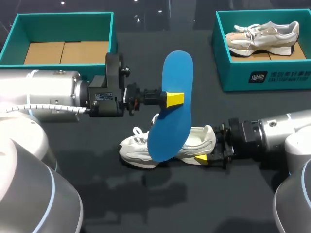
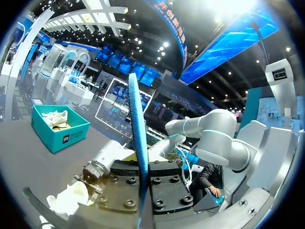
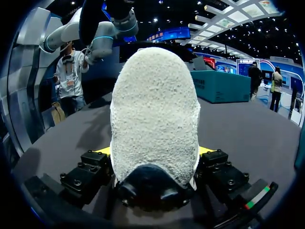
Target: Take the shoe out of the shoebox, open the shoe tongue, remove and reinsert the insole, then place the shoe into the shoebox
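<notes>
A blue insole (image 1: 172, 104) hangs upright above the table's middle, my left gripper (image 1: 171, 99) shut on its edge. In the left wrist view the insole (image 2: 136, 138) shows edge-on between the closed fingers of the left gripper (image 2: 143, 191). Beneath it a white shoe (image 1: 167, 143) lies on the dark table, toe to the left. My right gripper (image 1: 210, 151) clasps its heel from the right. In the right wrist view the heel (image 3: 155, 114) fills the gap of the right gripper (image 3: 155, 155), with both yellow tips pressed against its sides.
A teal shoebox (image 1: 14, 34) with a bare cardboard floor stands at the back left. A second teal shoebox (image 1: 233, 73) at the back right holds a beige shoe (image 1: 262, 36). Dark table spreads in front of the white shoe.
</notes>
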